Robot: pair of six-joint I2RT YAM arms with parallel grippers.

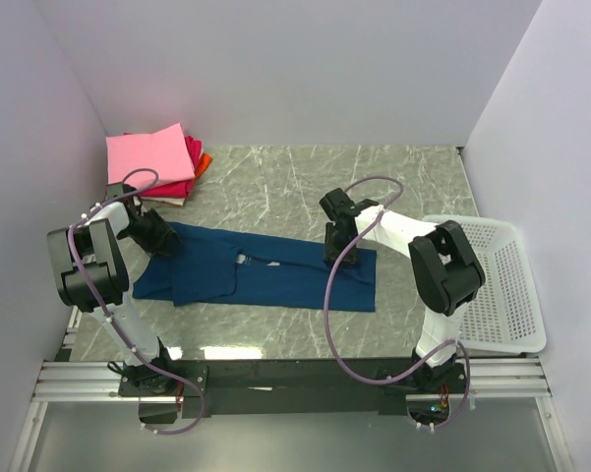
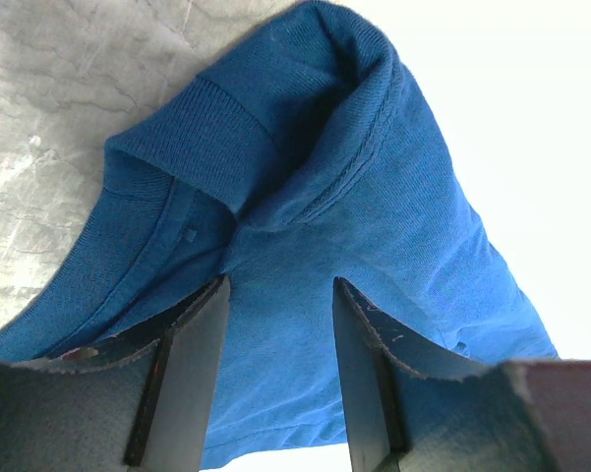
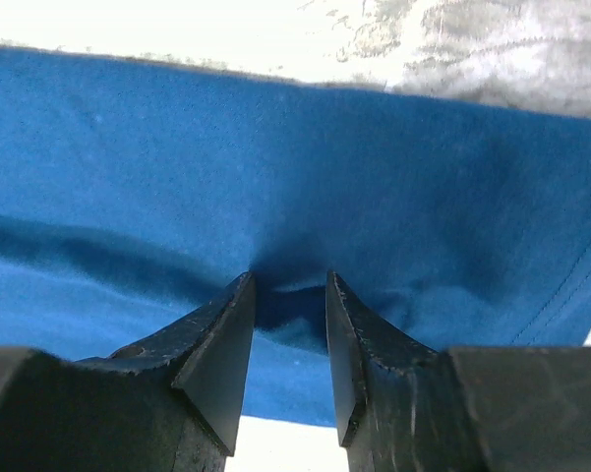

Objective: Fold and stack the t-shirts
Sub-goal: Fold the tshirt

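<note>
Dark blue t-shirt: matt knit cloth, soft, with a ribbed collar and stitched seams. Counter: grey marble-look top, smooth with a faint sheen; basket: white plastic mesh. My left hand: black matt fingers, edges scuffed and rough.

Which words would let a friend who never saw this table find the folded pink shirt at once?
On the grey marble table, look at the far left corner, where folded shirts form a stack. The pink t-shirt is the top one, lighter than the magenta-red t-shirt and orange t-shirt whose edges show beneath it; the dark blue t-shirt lies spread out mid-table.
</note>
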